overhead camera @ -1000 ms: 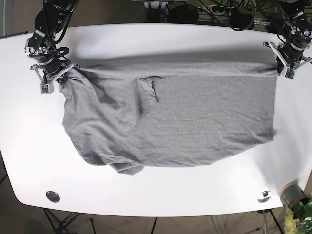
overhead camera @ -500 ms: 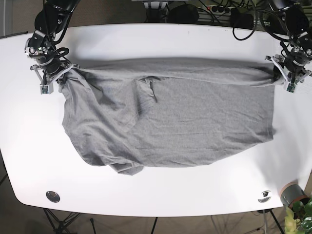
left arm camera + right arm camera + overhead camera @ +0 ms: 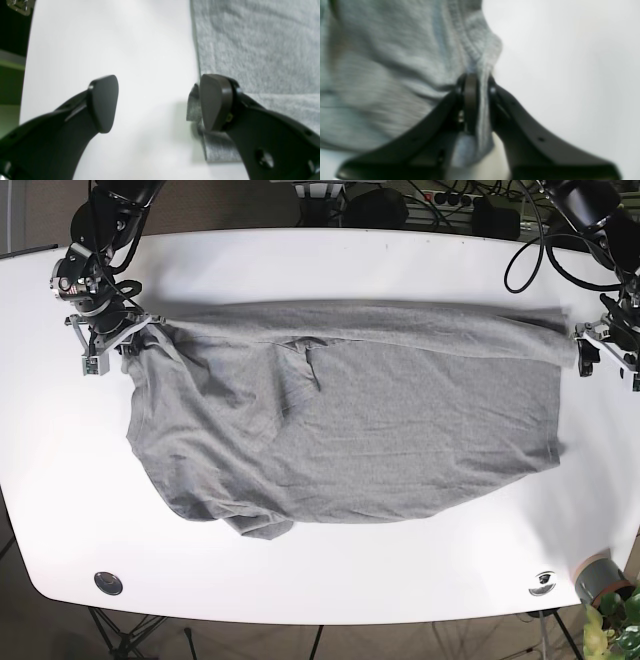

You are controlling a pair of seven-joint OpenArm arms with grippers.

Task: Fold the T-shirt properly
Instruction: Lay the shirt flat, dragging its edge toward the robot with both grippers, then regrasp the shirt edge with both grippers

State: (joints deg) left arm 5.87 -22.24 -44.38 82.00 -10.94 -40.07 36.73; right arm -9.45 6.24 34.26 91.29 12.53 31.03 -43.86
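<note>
1. The grey T-shirt (image 3: pixel 340 420) lies spread across the middle of the white worktop (image 3: pixel 320 570), with a folded band along its far edge and wrinkles toward the right arm's side.
2. The right gripper (image 3: pixel 476 105) has its jaws clenched on a bunched corner of the T-shirt; cloth shows between the two fingers in the right wrist view.
3. The left gripper (image 3: pixel 158 102) has its jaws released and spread wide. One finger (image 3: pixel 215 100) sits over the folded corner of the T-shirt; the other stands over bare worktop.
4. In the base view, the left gripper sits at the worktop's edge, just beside the cloth corner.
</note>
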